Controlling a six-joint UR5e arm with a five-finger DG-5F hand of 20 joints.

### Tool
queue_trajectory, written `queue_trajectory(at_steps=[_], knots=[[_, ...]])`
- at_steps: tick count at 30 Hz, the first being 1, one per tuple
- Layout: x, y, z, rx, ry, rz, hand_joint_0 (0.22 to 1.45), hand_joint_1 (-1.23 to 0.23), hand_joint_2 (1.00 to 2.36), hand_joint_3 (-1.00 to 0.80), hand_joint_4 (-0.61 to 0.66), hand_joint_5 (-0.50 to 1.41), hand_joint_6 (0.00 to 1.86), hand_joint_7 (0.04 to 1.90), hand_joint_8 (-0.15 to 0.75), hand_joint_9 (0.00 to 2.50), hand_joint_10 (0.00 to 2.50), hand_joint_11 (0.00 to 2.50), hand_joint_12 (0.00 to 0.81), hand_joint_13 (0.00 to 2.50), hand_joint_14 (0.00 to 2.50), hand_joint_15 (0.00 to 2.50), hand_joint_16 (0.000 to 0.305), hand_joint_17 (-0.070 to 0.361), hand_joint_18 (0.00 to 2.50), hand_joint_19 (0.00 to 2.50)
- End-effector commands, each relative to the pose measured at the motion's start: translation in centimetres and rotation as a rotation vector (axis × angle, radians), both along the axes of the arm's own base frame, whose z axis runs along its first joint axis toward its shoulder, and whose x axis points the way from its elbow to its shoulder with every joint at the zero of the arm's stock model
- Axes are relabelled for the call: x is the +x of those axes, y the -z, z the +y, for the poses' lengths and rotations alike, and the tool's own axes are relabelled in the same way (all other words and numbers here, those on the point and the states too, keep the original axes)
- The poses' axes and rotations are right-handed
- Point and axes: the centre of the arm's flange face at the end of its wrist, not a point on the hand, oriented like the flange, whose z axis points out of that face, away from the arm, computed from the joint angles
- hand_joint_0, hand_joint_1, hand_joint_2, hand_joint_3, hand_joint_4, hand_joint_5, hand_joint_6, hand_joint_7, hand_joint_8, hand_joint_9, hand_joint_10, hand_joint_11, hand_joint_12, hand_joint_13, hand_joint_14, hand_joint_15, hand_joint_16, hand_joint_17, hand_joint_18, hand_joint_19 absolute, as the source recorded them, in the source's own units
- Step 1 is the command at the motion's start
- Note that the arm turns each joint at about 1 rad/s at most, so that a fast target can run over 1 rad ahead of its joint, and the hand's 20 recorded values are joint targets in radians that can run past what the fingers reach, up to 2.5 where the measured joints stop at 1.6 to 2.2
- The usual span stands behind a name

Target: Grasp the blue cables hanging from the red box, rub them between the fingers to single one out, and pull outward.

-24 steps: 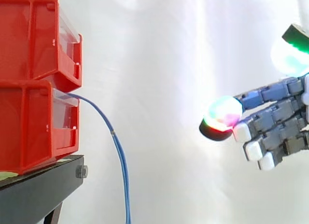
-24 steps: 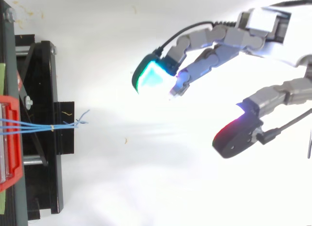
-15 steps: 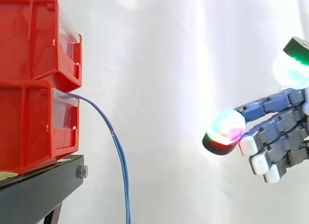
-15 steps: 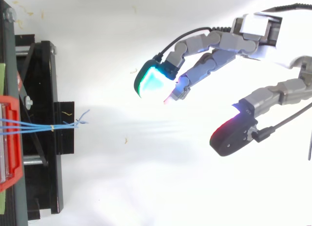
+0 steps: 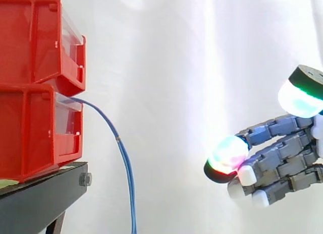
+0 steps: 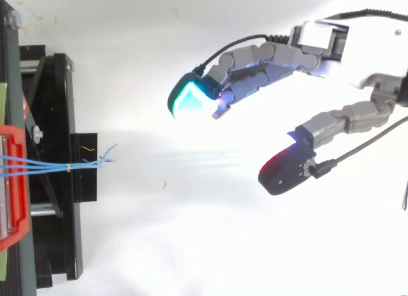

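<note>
Side view: two red boxes are stacked at the left edge on a black stand [image 5: 45, 186]. The blue cables [image 5: 117, 138] come out of the front of the lower red box [image 5: 30, 133], just under the upper red box [image 5: 30, 37]. They bend over in an arc and hang down to the right of the stand, to the bottom of the view. The hand [image 5: 282, 163] is at the right edge, before the white curtain [image 5: 176, 67], at about the height of the stand's top. Its fingers are stretched out to the left and only a little bent, with the thumb raised above them. The hand is wide open, holds nothing, and is well apart from the cables.

Top view: the lower red box [image 6: 14, 181] is at the left edge, with the stand [image 6: 54, 104] below it. The blue cables [image 6: 44, 162] run to the right across the stand, and their loose ends lie just past its right edge. The hand comes in from the upper right corner. Its fingers [image 6: 255, 60] point left toward the stand and the thumb [image 6: 344, 120] is spread far from them. Nothing is between them.
</note>
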Motion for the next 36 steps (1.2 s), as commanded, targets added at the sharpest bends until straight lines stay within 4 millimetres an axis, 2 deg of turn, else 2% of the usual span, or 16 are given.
queue_trajectory(at_steps=[1,2,4,9,12,16,18,20,21,24,28,36], knots=[[0.7,1.4,0.1,-0.014,-0.004,0.005,0.46,-0.68,1.00,-0.50,0.30,-0.17,0.50,0.80,0.227,0.37,0.00,0.21,0.351,0.24,0.01,0.22,0.049,0.109,0.20,0.40],[1.1,2.8,0.1,-0.013,-0.009,0.020,0.46,-0.68,1.00,-0.50,0.29,-0.17,0.50,0.80,0.226,0.37,0.00,0.20,0.351,0.25,0.01,0.22,0.049,0.110,0.20,0.39],[1.9,3.2,0.3,-0.003,-0.018,0.012,0.46,-0.69,1.00,-0.50,0.30,-0.17,0.50,0.80,0.222,0.40,0.00,0.21,0.354,0.26,0.01,0.22,0.049,0.110,0.21,0.40],[3.1,2.5,0.7,-0.004,-0.038,-0.013,0.46,-0.70,1.00,-0.50,0.29,-0.17,0.50,0.79,0.231,0.49,0.01,0.25,0.364,0.37,0.01,0.26,0.049,0.111,0.32,0.44],[3.1,2.4,0.7,-0.004,-0.041,-0.017,0.46,-0.69,1.00,-0.50,0.29,-0.18,0.50,0.78,0.231,0.55,0.01,0.27,0.365,0.41,0.01,0.26,0.049,0.111,0.36,0.45],[3.9,3.2,1.0,0.002,-0.044,-0.018,0.46,-0.69,1.00,-0.50,0.25,-0.18,0.50,0.79,0.222,0.27,0.00,0.20,0.369,0.40,0.01,0.29,0.051,0.114,0.41,0.48],[4.5,4.3,0.9,0.009,-0.045,-0.012,0.46,-0.68,1.00,-0.50,0.24,-0.19,0.50,0.78,0.216,0.18,0.00,0.12,0.370,0.41,0.01,0.30,0.051,0.114,0.45,0.51],[5.8,5.1,1.0,0.030,-0.057,-0.012,0.45,-0.68,1.00,-0.50,0.23,-0.19,0.50,0.77,0.218,0.09,0.00,0.03,0.368,0.35,0.01,0.27,0.052,0.117,0.44,0.49],[7.3,6.4,1.4,0.074,-0.091,-0.004,0.45,-0.68,1.00,-0.50,0.22,-0.20,0.50,0.76,0.214,0.03,0.00,0.00,0.366,0.31,0.01,0.25,0.054,0.122,0.40,0.47],[8.9,7.7,1.8,0.140,-0.116,0.009,0.45,-0.69,1.00,-0.50,0.22,-0.20,0.50,0.74,0.213,0.00,0.00,0.00,0.367,0.27,0.01,0.22,0.055,0.124,0.35,0.45],[11.2,7.9,2.3,0.209,-0.134,0.047,0.45,-0.70,1.00,-0.50,0.22,-0.20,0.50,0.75,0.213,0.03,0.00,0.00,0.367,0.27,0.01,0.23,0.055,0.124,0.34,0.46],[11.9,7.7,2.3,0.216,-0.147,0.021,0.45,-0.69,1.00,-0.50,0.24,-0.19,0.50,0.76,0.219,0.13,0.00,0.00,0.372,0.35,0.01,0.26,0.053,0.118,0.36,0.48]])
